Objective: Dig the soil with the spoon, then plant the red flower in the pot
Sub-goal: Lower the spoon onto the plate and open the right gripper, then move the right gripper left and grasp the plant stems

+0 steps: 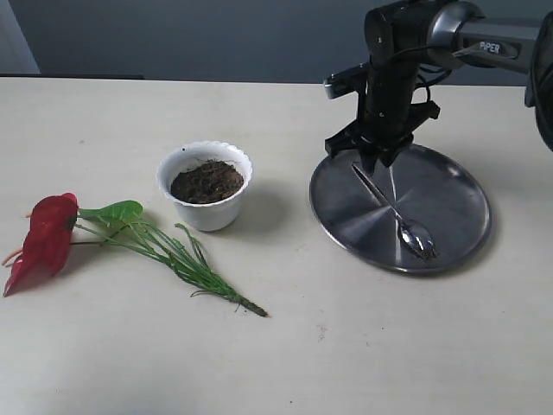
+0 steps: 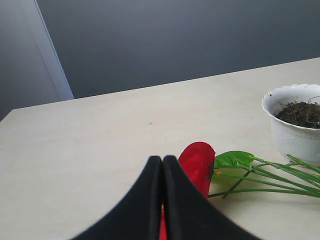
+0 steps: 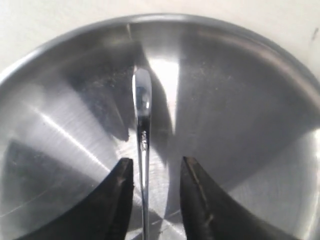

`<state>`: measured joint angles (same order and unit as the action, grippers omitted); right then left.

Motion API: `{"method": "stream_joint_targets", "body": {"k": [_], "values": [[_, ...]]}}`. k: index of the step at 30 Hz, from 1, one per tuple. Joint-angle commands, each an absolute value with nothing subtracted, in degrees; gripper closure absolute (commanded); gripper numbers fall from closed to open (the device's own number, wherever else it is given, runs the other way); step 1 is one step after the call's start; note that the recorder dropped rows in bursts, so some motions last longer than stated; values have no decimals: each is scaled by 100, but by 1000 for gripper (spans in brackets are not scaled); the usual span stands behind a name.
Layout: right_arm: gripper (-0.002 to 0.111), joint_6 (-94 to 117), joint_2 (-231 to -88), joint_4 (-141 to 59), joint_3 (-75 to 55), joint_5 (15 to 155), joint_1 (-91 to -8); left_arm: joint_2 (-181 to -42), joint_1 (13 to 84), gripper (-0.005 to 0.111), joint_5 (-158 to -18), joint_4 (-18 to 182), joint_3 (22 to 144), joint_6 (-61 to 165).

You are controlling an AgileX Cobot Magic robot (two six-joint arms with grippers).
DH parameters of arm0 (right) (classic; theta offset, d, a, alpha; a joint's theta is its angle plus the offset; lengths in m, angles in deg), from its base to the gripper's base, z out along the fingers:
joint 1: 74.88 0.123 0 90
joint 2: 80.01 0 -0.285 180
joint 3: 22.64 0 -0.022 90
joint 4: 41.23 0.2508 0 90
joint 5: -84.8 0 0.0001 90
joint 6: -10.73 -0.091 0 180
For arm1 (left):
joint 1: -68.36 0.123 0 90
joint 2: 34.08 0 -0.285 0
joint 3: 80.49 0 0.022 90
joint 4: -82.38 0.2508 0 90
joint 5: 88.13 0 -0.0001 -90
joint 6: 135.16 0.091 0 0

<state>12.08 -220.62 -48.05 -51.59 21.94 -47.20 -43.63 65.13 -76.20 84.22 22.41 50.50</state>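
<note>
The silver spoon (image 1: 393, 207) lies in the round steel plate (image 1: 458, 186), bowl toward the front rim. My right gripper (image 1: 373, 162) stands over the handle end, open, with the handle (image 3: 142, 130) running between its two fingers, closer to one of them. The white scalloped pot (image 1: 206, 186) holds dark soil (image 1: 206, 181) and stands left of the plate. The red flower (image 1: 45, 239) lies flat on the table left of the pot, green leaf (image 1: 112, 211) and stems (image 1: 186, 259) trailing right. My left gripper (image 2: 162, 161) is shut and empty, hovering near the red bloom (image 2: 197, 161); it does not show in the exterior view.
The beige table (image 1: 363, 346) ends at a dark grey wall behind. The pot (image 2: 295, 122) and its soil (image 2: 302, 112) show at the edge of the left wrist view, beyond the flower's stems (image 2: 270, 175).
</note>
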Motion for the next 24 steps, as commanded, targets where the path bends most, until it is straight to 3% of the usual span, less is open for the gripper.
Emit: {"method": "stream_joint_targets", "body": {"k": [1,9,13,17,21,24], "values": [[76,1330,-21677,-4256,-5210,2756,-4739,-4321,6535,106,-7660,8415,2230,5042],[76,4168,-20907,-145,-5147,3039,-4629,-4321,6535,106,-7647,8415,2230,5042],[76,4221,-20828,-425,-4904,2121,-4011,-4321,6535,106,-7647,8415,2230,5042],[76,4221,-20828,-1236,-4579,2157,-3109,-4321,6535,106,-7647,8415,2230,5042],[60,4181,-20806,-1603,-4581,1985,-2489,-4321,6535,106,-7647,8415,2230,5042],[58,3920,-20938,-1966,-4581,2136,-2155,-4321,6535,106,-7647,8415,2230,5042]]}}
